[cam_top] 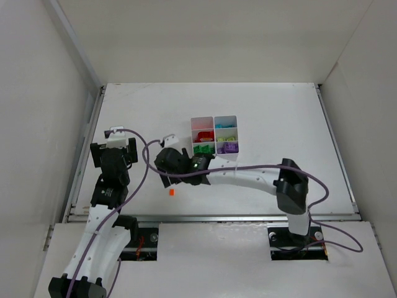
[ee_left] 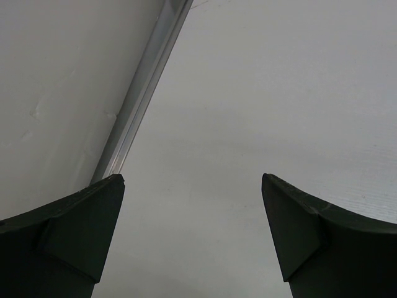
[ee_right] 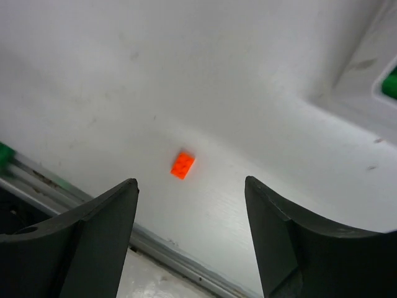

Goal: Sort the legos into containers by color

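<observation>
From above, the right arm's wrist [cam_top: 186,162] covers the near-left corner of the tray [cam_top: 214,117] and hides the fingertips of the right pincer [ee_right: 191,205]. The legos [cam_top: 224,139] in the compartments are blobs of colour, too small to count or shape. The orange brick [cam_top: 171,192], by the near edge of the tabletop [cam_top: 279,124], is a mere speck. In the right wrist view the tray runs off the right edge, showing one corner and a green piece [ee_right: 389,84]. A green scrap [ee_right: 5,152] at the left edge cannot be identified. The bottom edge cuts off the left pincer [ee_left: 192,180].
</observation>
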`<state>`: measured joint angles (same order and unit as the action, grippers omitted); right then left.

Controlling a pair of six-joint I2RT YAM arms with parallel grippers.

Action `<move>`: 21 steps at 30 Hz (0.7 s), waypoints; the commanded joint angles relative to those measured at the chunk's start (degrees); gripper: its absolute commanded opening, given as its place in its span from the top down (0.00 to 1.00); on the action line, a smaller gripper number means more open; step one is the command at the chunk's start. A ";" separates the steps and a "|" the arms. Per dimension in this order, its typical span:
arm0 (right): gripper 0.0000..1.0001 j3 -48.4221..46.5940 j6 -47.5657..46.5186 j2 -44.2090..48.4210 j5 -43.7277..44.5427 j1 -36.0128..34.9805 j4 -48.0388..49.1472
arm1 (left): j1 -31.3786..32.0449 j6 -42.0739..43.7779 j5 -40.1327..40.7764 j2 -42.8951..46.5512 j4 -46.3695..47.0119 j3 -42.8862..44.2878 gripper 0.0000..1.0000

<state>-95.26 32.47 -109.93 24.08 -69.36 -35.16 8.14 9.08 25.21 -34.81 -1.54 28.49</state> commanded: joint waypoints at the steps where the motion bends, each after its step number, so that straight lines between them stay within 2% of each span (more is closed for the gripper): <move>1: 0.25 0.00 8.21 -5.72 -5.96 -0.42 -0.70 | -0.06 -0.38 -0.25 1.32 2.07 -0.19 0.09; 7: 0.25 -3.53 9.63 -11.53 -6.59 -0.95 -1.85 | -0.06 -0.38 -0.78 1.85 2.07 -0.19 0.09; 11: 0.29 -4.14 10.24 -13.81 -8.78 -0.95 -1.32 | -0.06 -0.38 -1.31 2.38 2.07 -0.19 0.09; 17: 0.42 -2.38 11.30 -14.87 -10.01 -0.95 1.41 | -0.06 -0.38 -1.31 2.38 2.07 -0.19 0.09; 18: 0.46 -2.38 11.30 -15.40 -10.01 -0.95 1.41 | -0.06 -0.38 -1.31 2.38 2.07 -0.19 0.09; 19: 0.56 -2.99 10.78 -15.40 -10.01 -0.95 1.41 | -0.06 -0.38 -1.31 2.38 2.07 -0.19 0.09; 21: 0.59 -3.87 10.77 -16.80 -10.54 -0.95 0.71 | -0.06 -0.38 -1.31 2.38 2.07 -0.19 0.09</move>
<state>-96.42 42.89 -124.60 14.48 -70.39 -35.64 8.14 9.08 24.45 -33.23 -1.56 28.49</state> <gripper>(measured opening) 0.414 0.906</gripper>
